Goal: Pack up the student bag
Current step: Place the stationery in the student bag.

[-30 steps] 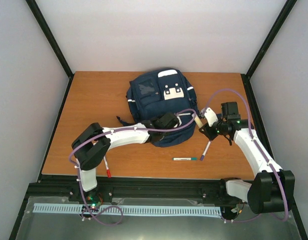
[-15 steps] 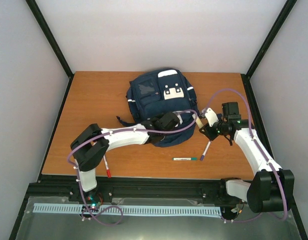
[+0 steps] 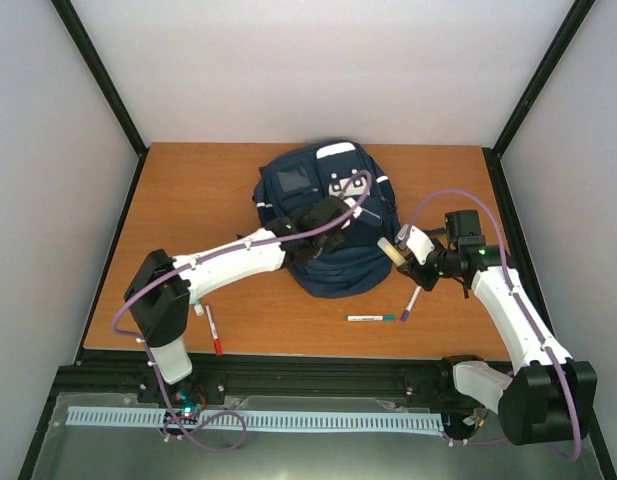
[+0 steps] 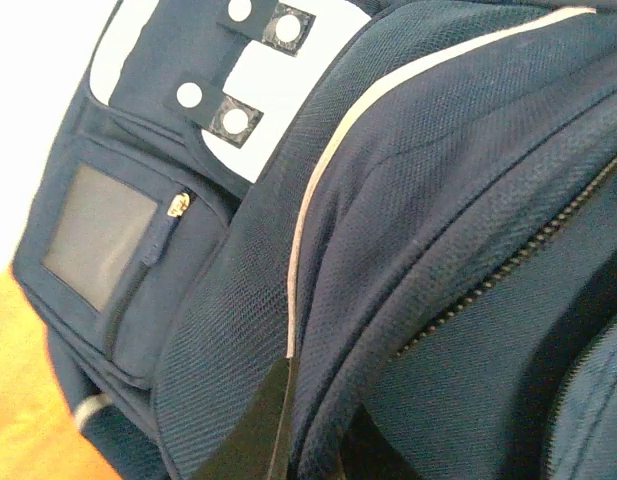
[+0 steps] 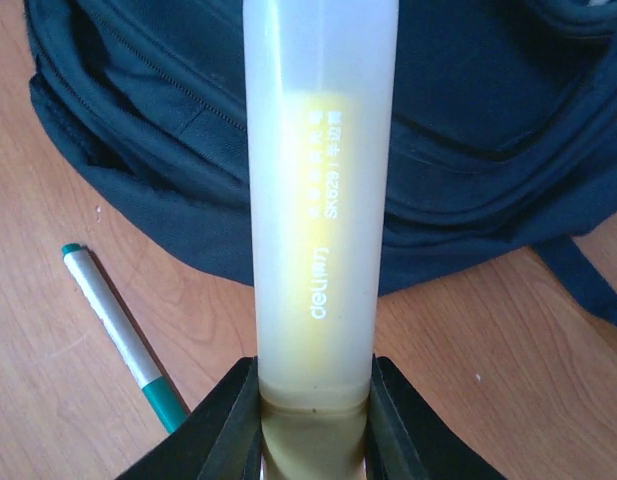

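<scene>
The student bag [image 3: 288, 185], navy with white patches, lies at the back centre of the wooden table. My left gripper [image 3: 333, 215] reaches over its middle. In the left wrist view its dark fingers [image 4: 253, 435] are shut on a fold of the bag's fabric [image 4: 438, 150], beside a white stripe and a zipper. My right gripper [image 3: 406, 258] hovers just right of the bag, shut on a pale yellow highlighter [image 3: 391, 250]. The right wrist view shows the highlighter [image 5: 321, 180] standing out from between the jaws of the gripper [image 5: 316, 410], pointing at the bag [image 5: 468, 150].
A teal-tipped pen [image 3: 371, 318] and a purple pen [image 3: 412, 300] lie on the table in front of the bag, under my right arm. A red-tipped pen [image 3: 213, 332] lies near the left arm's base. The teal pen [image 5: 118, 335] also shows in the right wrist view.
My left gripper closed on the bag's fabric and moved toward the back over the bag, bunching it up. The right gripper with the highlighter shifted slightly nearer and left.
</scene>
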`<state>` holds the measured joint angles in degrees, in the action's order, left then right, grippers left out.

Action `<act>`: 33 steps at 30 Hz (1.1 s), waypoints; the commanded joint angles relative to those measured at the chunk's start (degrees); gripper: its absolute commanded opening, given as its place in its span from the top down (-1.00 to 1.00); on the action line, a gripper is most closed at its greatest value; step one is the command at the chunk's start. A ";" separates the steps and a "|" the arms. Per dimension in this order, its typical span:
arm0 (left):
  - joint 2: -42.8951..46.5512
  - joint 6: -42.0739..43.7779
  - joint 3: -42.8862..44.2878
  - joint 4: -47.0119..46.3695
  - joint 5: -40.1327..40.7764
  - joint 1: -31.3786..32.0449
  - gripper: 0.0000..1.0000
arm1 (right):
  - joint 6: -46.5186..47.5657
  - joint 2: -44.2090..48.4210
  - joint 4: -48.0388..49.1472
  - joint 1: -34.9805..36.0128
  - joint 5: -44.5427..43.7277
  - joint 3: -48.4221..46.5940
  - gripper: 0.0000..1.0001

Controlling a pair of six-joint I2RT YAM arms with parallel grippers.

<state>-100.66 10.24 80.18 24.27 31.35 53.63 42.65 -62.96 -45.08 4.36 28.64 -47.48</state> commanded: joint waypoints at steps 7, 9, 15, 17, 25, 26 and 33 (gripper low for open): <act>9.47 -16.54 4.72 2.80 -16.84 -6.72 0.98 | 7.64 -1.70 0.31 17.32 -16.97 -6.29 0.61; 9.31 -18.06 4.87 2.88 -19.54 -8.07 0.98 | 8.93 -2.84 1.21 21.54 -21.57 -7.06 0.61; 9.92 -22.43 4.96 3.06 -27.80 -12.35 0.98 | 12.58 -8.46 2.83 28.67 -31.03 -12.42 0.61; 10.28 -23.51 4.86 3.06 -30.52 -13.63 0.98 | 14.09 -9.62 4.26 30.73 -34.32 -13.46 0.61; 11.25 -24.51 4.90 5.26 -31.51 -14.87 0.98 | 21.31 -15.07 11.72 35.67 -43.90 -16.94 0.60; 11.24 -24.60 4.90 5.30 -31.86 -14.93 0.99 | 22.22 -15.73 12.54 36.02 -44.66 -17.32 0.60; 11.48 -26.69 5.00 5.18 -35.99 -16.69 0.98 | 28.45 -20.65 19.26 37.04 -48.86 -17.27 0.58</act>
<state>-93.58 -12.27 80.86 32.71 -1.37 38.72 65.78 -81.28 -31.44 40.66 -15.33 -63.92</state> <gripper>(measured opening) 0.035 0.246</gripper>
